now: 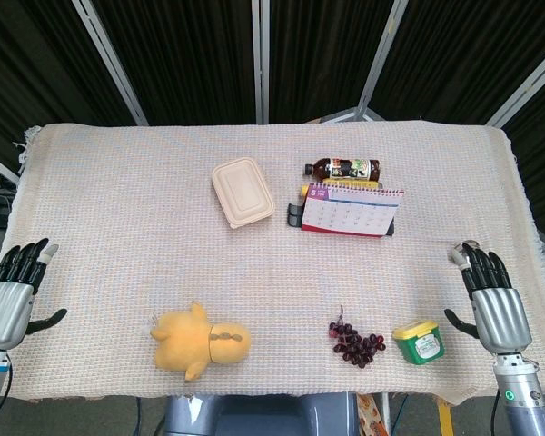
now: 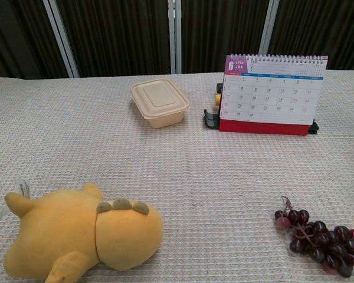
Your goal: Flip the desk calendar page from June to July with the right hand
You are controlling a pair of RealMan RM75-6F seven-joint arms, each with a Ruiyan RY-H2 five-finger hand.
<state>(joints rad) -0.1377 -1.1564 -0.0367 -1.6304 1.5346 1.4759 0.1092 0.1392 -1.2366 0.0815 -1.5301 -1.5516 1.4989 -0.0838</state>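
The desk calendar stands upright at the back right of the table, spiral-bound on top, with a red base and its June page facing me. My right hand hovers at the table's right front edge, well in front of and to the right of the calendar, fingers apart and holding nothing. My left hand is at the left front edge, also with fingers spread and empty. Neither hand shows in the chest view.
A lying bottle sits just behind the calendar. A beige lidded box is to its left. In front lie a yellow plush toy, dark grapes and a green tub.
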